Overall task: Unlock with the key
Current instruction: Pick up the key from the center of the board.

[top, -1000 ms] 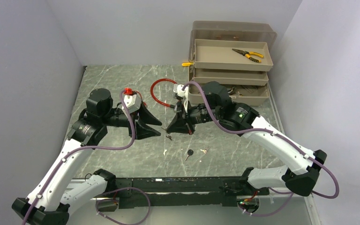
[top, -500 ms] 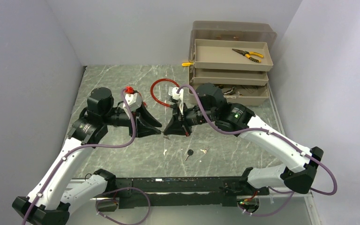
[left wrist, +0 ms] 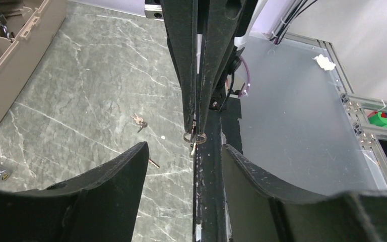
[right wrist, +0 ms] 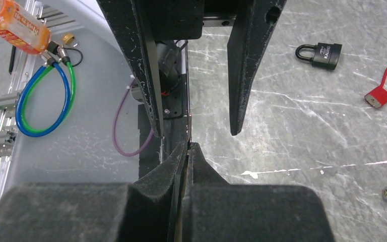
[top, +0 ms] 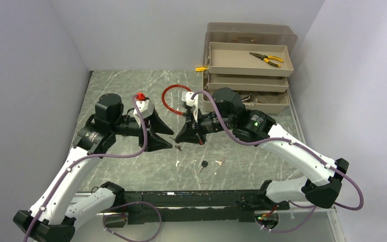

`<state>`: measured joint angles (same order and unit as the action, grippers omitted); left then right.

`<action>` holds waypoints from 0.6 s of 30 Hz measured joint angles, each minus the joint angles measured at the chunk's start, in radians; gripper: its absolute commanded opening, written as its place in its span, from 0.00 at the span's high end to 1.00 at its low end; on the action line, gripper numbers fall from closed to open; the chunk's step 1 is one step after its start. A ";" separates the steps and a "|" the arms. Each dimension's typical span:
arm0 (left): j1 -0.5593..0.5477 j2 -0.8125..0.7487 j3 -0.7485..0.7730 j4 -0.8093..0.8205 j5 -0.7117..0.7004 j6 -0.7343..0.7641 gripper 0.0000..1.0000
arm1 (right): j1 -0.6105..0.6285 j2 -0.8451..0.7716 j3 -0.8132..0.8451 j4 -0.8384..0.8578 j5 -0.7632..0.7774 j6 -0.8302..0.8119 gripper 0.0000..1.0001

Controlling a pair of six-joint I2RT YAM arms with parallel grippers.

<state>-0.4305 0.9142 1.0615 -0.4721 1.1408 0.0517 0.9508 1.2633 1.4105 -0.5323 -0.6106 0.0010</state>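
The right end effector [right wrist: 188, 147] is pressed together, pinching a small key [left wrist: 194, 143] at its very tip; the key hangs down above the desk [top: 131, 85]. The left end effector [top: 171, 139] faces it tip to tip, spread wide, with the key just in front of its gap. A black padlock [right wrist: 320, 53] lies flat on the desk, apart from both.

White arms [top: 65, 176], black joints [top: 107, 107], purple cables [top: 126, 156], black wedge-fingered left claw [top: 172, 139] and right claw [top: 178, 140].
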 measured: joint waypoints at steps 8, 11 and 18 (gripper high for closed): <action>0.000 -0.025 0.006 -0.008 0.021 0.016 0.24 | 0.008 0.000 0.004 -0.001 0.000 -0.001 1.00; 0.000 -0.043 0.006 -0.012 0.026 0.027 0.24 | 0.011 0.000 0.004 -0.003 0.001 -0.002 1.00; 0.000 -0.077 0.005 0.001 0.052 0.046 0.26 | 0.016 0.000 0.004 -0.006 0.002 -0.002 1.00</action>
<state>-0.4305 0.8375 1.0668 -0.4713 1.1931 0.0975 0.9668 1.2633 1.4147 -0.5388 -0.6090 -0.0013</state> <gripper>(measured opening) 0.768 0.015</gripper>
